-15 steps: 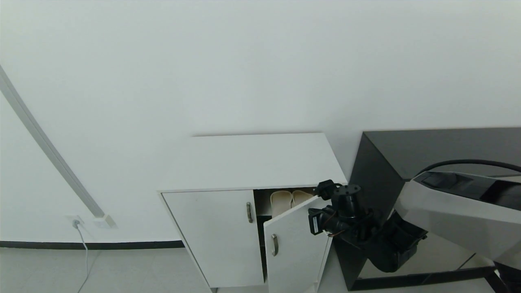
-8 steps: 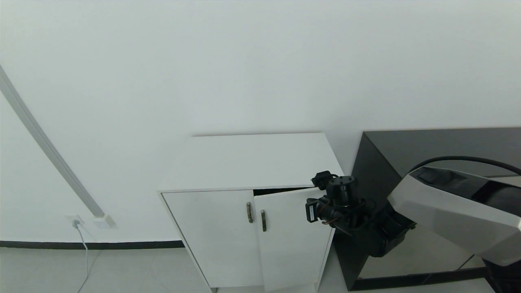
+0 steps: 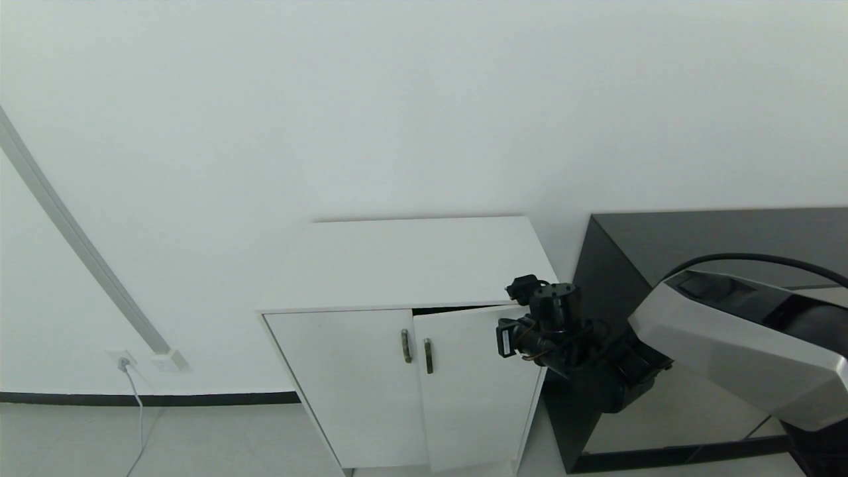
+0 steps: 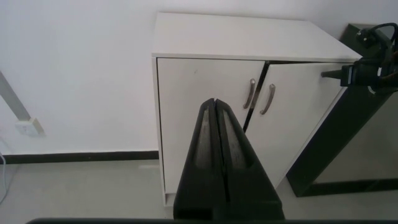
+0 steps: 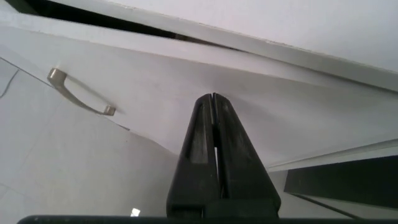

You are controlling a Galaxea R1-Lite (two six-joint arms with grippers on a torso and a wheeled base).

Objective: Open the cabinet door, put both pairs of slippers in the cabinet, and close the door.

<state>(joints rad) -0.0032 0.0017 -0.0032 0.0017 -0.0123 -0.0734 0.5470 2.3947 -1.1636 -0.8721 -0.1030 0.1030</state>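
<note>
Though it's a crack ajar, the cabinet door (image 3: 474,391) looks stiff and light, so the closed, empty right gripper (image 5: 213,99) should push beside the handle (image 3: 428,356).

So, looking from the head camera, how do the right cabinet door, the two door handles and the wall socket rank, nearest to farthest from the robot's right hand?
1. right door, directly before the right hand
2. right handle, at that door's left edge
3. left handle, just beyond
4. wall socket, far left, low on the wall
</note>
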